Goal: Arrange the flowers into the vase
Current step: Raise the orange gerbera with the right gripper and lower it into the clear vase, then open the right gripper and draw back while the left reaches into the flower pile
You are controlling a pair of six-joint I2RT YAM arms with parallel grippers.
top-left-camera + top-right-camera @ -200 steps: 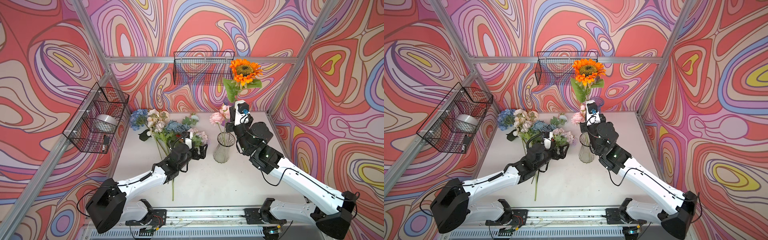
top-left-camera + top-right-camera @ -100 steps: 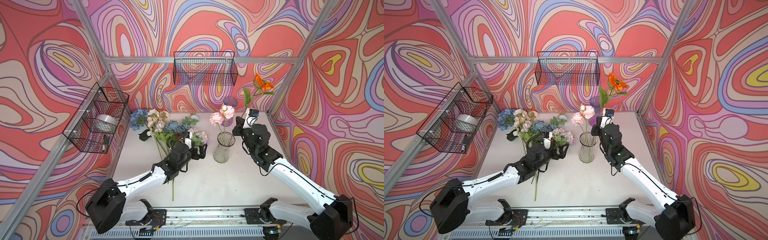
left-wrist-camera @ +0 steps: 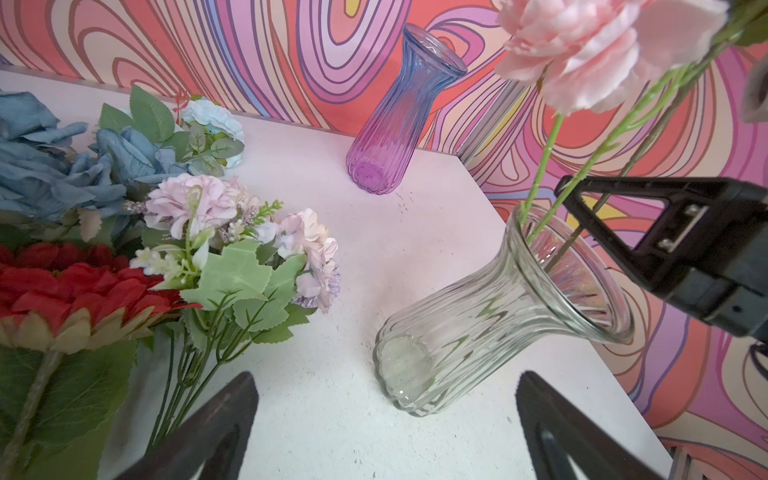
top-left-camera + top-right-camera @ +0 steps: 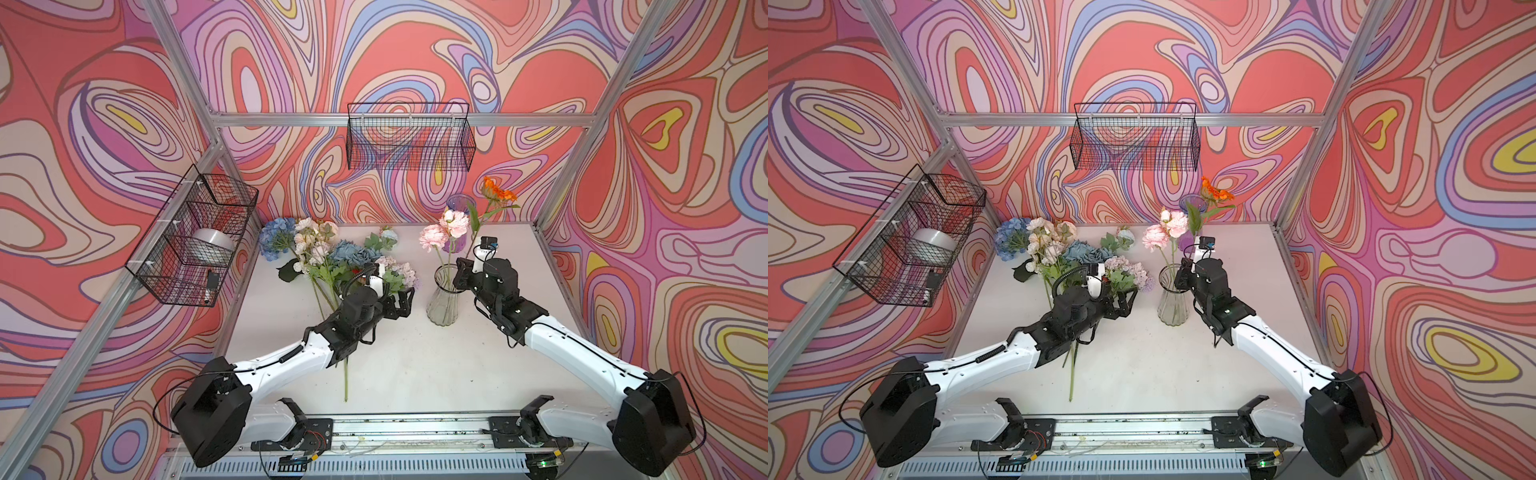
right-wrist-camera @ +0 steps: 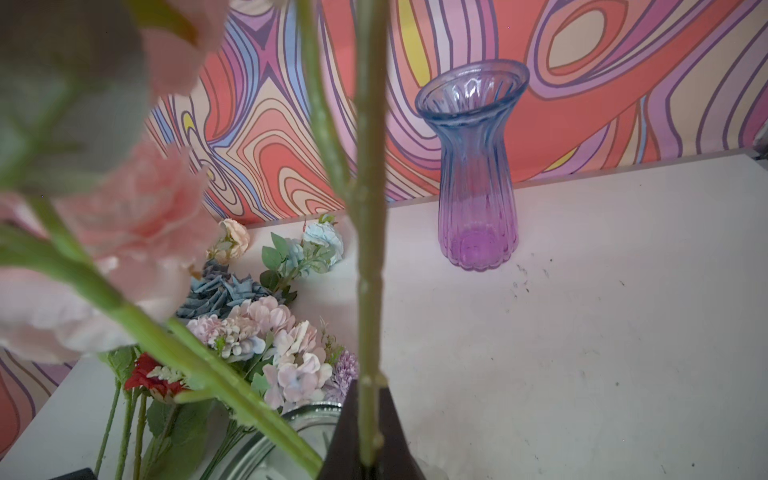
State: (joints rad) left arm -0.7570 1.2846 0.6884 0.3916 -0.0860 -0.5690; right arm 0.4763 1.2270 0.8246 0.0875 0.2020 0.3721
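Observation:
A clear ribbed glass vase (image 4: 444, 301) (image 4: 1172, 301) (image 3: 494, 320) stands mid-table with two pink flowers (image 4: 441, 227) (image 4: 1163, 227) (image 3: 573, 45) in it. My right gripper (image 4: 462, 271) (image 4: 1183, 271) (image 5: 368, 388) hovers at the vase's rim (image 5: 291, 424), shut on the stem (image 5: 370, 249) of an orange flower (image 4: 496, 192) (image 4: 1214, 192) that leans up toward the back right. The remaining flowers (image 4: 332, 257) (image 4: 1067, 257) (image 3: 187, 232) (image 5: 270, 332) lie in a pile at the back left. My left gripper (image 4: 405, 301) (image 4: 1127, 301) (image 3: 384, 378) is open and empty, well above the table beside the pile, facing the vase.
A purple-blue glass vase (image 4: 459, 205) (image 3: 399, 116) (image 5: 473, 166) stands at the back wall behind the clear one. Wire baskets hang on the back wall (image 4: 409, 137) and left wall (image 4: 195, 232), the left one holding a silver roll (image 4: 212, 243). One long stem (image 4: 345, 374) reaches toward the front edge.
My right arm has come down and turned its wrist, bringing the orange flower from high above down to the vase's mouth, its bloom tipped away. The left arm has stayed still.

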